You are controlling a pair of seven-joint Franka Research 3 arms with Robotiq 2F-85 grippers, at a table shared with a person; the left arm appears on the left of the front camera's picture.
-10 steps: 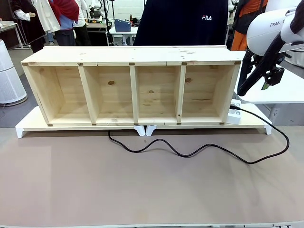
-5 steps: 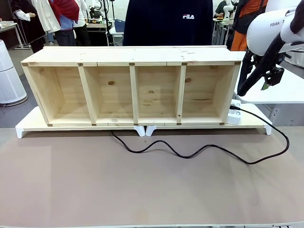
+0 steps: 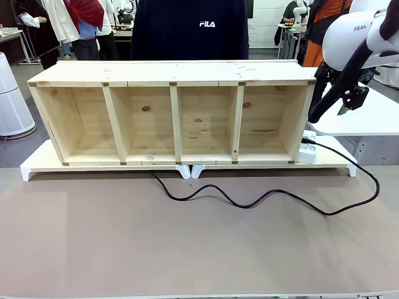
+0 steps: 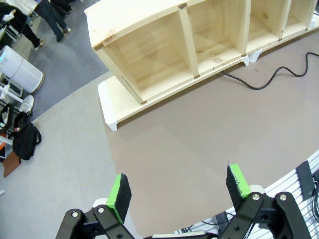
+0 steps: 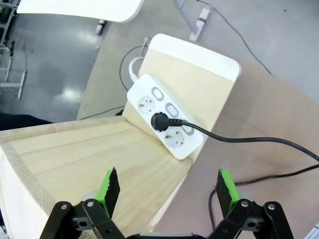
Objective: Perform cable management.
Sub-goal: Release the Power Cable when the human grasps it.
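Long wooden shelf with four open bays lies across the far half of the brown surface, sitting on a low white-edged riser; a person in a dark top stands behind it. The cable lies loose on the surface in front of the shelf: its long axis runs roughly left-right, snaking from near the shelf's middle foot, out in a wide loop past the right end, then back to the white power strip at the shelf's right end, where its plug is seated in the middle socket. Right arm is clearly nearer: right gripper hangs above the shelf's right end, jaws wide apart and empty, looking down with strip and plug ahead and just below. Cable leaves the plug toward the frame's right in that wrist view. Left gripper is high over the near-left of the surface, jaws apart, nothing between them, cable well off toward the shelf. Likely the next move is a right-arm descent onto the cable near the plug.
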